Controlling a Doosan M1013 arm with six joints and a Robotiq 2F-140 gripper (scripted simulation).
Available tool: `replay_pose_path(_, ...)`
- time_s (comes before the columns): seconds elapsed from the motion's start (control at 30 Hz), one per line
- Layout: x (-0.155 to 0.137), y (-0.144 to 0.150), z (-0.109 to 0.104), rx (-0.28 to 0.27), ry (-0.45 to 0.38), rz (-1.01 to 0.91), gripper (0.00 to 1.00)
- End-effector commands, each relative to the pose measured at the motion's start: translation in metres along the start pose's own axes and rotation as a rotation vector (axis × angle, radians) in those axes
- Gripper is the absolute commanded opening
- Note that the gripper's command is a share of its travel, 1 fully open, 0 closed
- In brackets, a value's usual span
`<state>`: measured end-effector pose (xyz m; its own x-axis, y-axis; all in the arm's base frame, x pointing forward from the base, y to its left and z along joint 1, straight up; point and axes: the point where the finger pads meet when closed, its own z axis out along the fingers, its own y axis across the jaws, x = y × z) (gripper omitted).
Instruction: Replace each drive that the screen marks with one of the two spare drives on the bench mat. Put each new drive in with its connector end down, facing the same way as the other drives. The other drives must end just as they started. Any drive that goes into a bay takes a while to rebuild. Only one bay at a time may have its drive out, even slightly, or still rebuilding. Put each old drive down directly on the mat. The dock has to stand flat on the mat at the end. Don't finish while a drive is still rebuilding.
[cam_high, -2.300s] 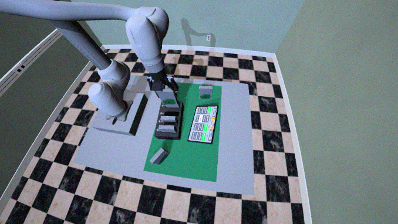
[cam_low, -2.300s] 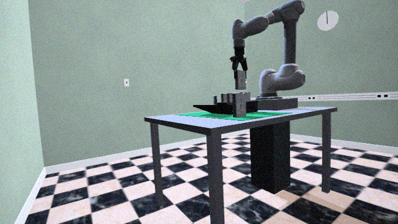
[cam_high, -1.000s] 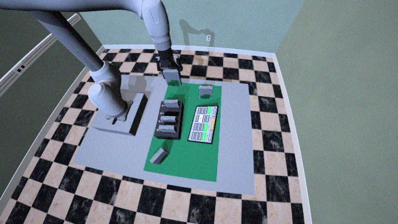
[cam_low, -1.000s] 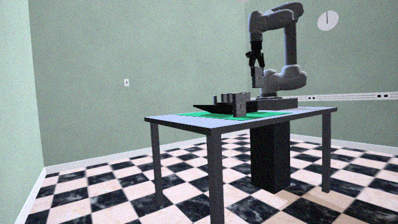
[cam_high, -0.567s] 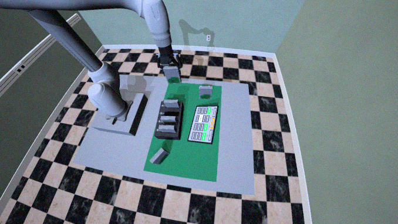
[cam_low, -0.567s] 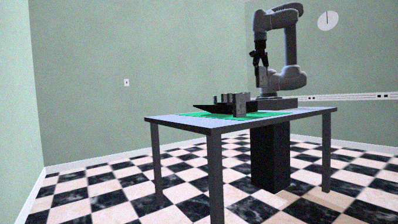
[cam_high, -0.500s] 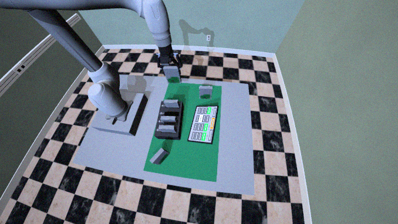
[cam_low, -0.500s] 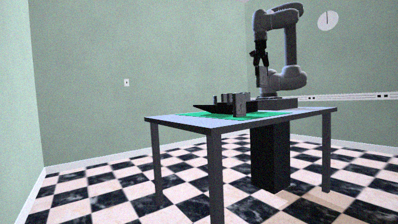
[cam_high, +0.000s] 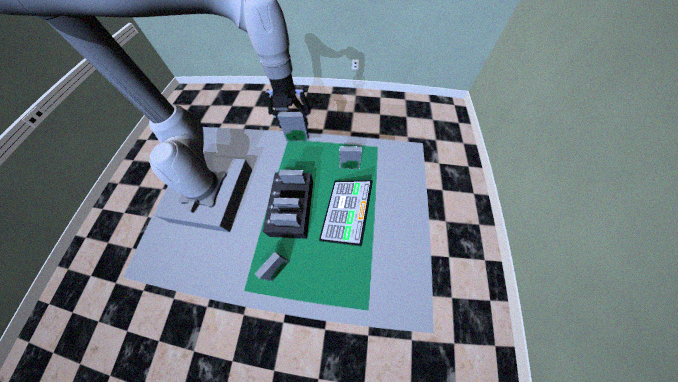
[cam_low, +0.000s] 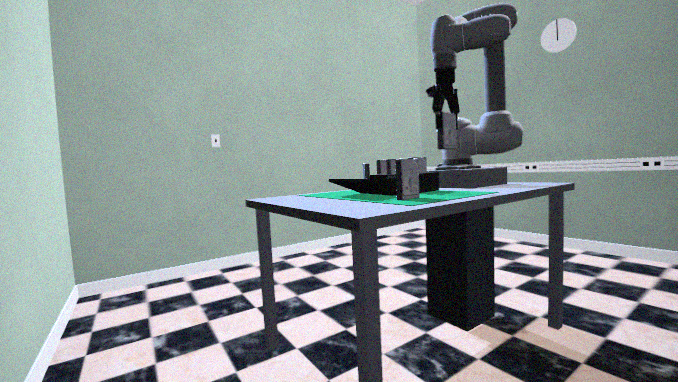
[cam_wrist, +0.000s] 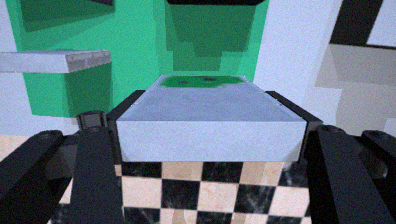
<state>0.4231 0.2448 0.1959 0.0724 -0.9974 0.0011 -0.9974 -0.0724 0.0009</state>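
Pincer (cam_high: 292, 121) (cam_low: 448, 126) (cam_wrist: 205, 105) clamps one drive (cam_high: 292, 127) (cam_low: 449, 136) (cam_wrist: 213, 142), lifted clear of the bench. Three drives stand in the four-bay dock (cam_high: 286, 233) (cam_low: 430, 182); one bay gapes. Two loose drives, one near the screen (cam_high: 345, 212) (cam_low: 350, 185), occupy the green mat (cam_high: 320, 280) (cam_low: 465, 195) (cam_wrist: 137, 30).
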Motion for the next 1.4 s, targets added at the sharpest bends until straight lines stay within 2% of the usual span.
replay_pose_path(0.0, 0.000, 0.000, 0.000, 0.001, -0.001, 0.000, 0.10)
replay_pose_path(0.4, 0.000, 0.000, 0.005, 0.001, -0.001, 0.000, 0.10)
replay_pose_path(0.9, 0.000, 0.000, 0.027, 0.001, -0.001, 0.000, 0.10)
replay_pose_path(1.37, 0.000, 0.000, 0.070, 0.001, -0.001, 0.000, 0.10)
